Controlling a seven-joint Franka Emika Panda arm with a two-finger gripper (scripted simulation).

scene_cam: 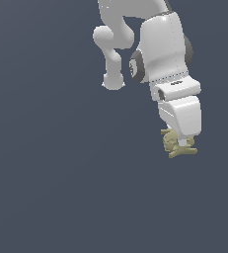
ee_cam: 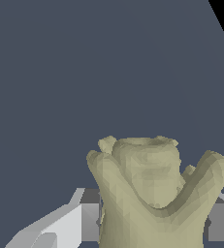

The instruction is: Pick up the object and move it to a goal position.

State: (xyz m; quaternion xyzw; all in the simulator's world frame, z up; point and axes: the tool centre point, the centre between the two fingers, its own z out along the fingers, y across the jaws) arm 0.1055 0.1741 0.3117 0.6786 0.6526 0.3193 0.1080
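The object [scene_cam: 174,145] is a small olive-tan lumpy figurine with short spiky limbs, at the exterior view's right, directly under the white hand. My gripper [scene_cam: 183,144] comes down on it from above, and one white fingertip [scene_cam: 185,143] shows against its side. In the wrist view the object [ee_cam: 152,193] fills the space between the two fingers [ee_cam: 82,220], whose grey pads press its flanks. The gripper is shut on it. Whether the object touches the floor I cannot tell.
The white arm [scene_cam: 157,44] reaches down from the top of the exterior view, with a rounded link [scene_cam: 113,49] behind it. A plain dark blue-grey floor [scene_cam: 61,173] spreads all around.
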